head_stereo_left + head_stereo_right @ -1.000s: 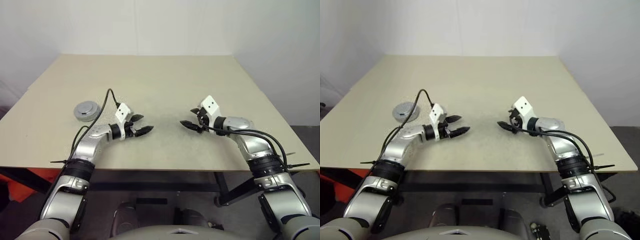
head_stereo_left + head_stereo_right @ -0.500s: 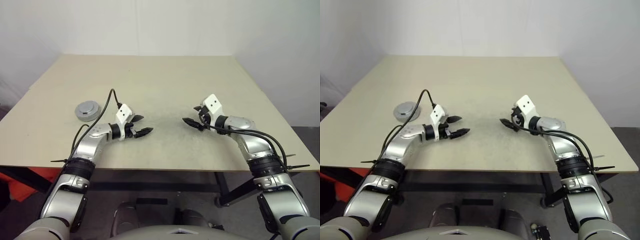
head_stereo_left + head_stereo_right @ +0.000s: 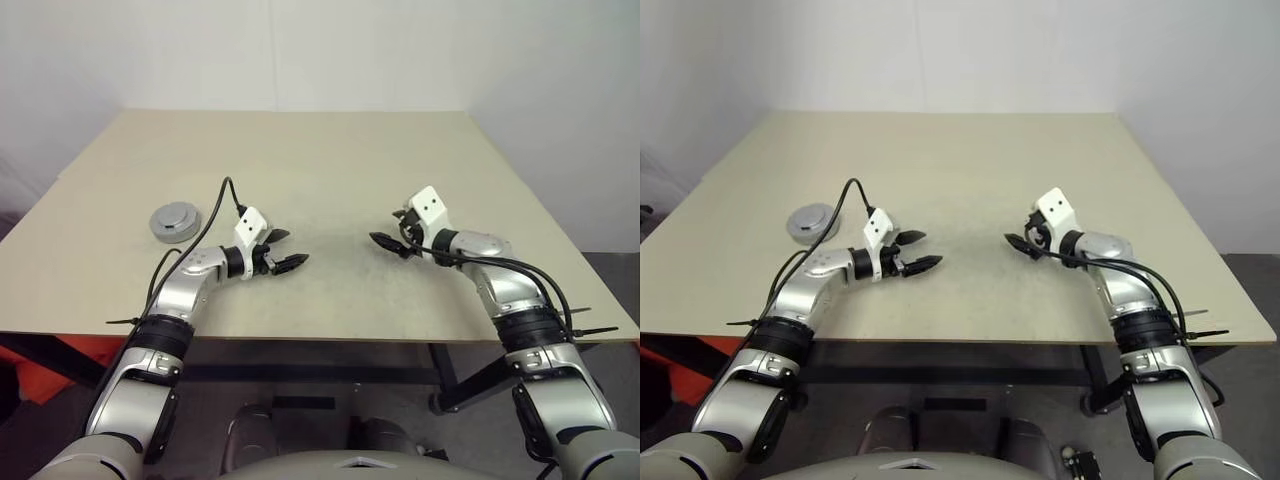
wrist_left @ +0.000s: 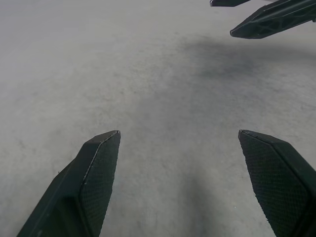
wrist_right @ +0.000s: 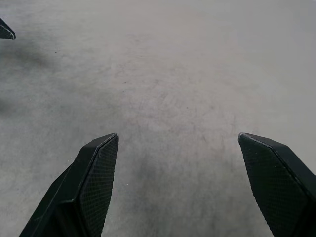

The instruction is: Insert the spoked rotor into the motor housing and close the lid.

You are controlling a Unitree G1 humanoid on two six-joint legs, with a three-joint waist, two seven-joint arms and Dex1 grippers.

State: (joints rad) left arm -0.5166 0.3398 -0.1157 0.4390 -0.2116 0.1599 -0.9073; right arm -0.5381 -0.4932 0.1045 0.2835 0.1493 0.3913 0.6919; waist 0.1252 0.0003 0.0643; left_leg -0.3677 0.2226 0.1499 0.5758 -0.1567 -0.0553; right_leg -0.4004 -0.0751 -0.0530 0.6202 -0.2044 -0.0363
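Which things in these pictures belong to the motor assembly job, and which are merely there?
Belonging to the job:
- round grey metal puck with a raised top, on the table near the robot's left
- left gripper, open, holding nothing
- right gripper, open, holding nothing

Merely there:
- beige table

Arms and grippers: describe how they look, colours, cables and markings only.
Both arms are silver-grey metal shells with black joint bands. The left gripper and right gripper each have two black, pointed fingers with fine-textured pads, behind them a white block with small dark dots. A black cable loops along each forearm, held by zip ties.
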